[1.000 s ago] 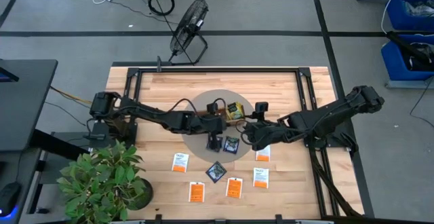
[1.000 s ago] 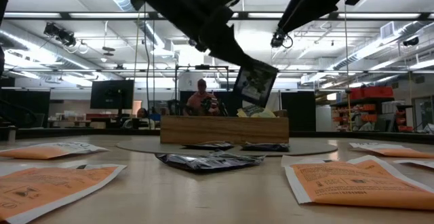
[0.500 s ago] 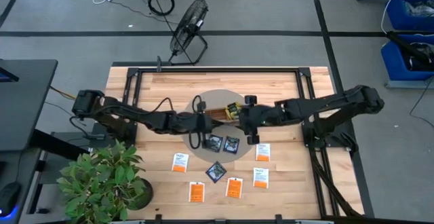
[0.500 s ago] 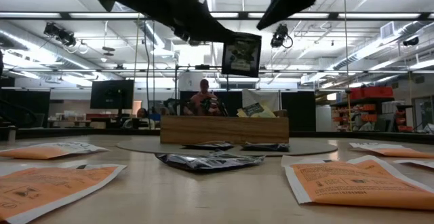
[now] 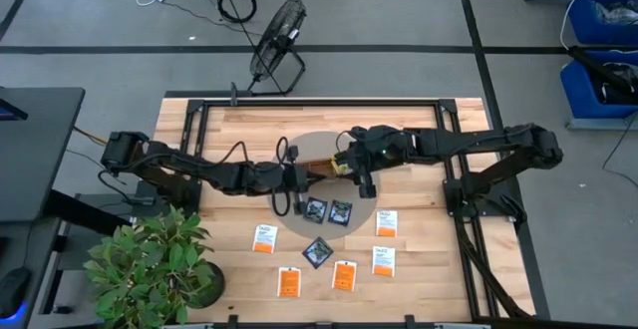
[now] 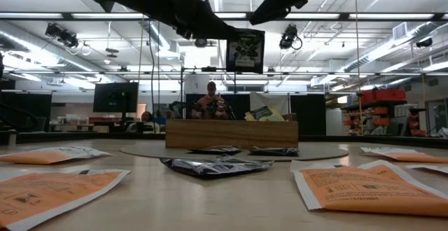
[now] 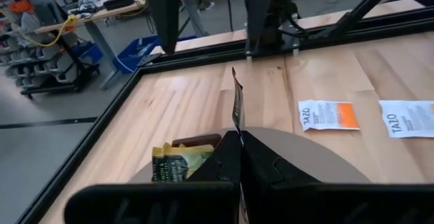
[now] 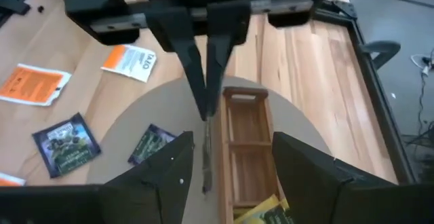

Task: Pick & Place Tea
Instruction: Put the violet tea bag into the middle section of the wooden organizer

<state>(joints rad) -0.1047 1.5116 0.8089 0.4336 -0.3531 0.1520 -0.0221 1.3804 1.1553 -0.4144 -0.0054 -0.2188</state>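
Low view: left claw [image 6: 225, 33] has raised the dark packet [image 6: 245, 50] higher, upright.

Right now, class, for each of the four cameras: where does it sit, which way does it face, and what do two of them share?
High: overhead, facing down; both arms meet over the wooden tray.
Low: at tabletop height, facing the room; arms overhead.
Left wrist: on the left arm; left gripper pinches a dark tea packet.
Right wrist: on the right arm; right gripper open around that packet.
Shared: low view shows the same packet.
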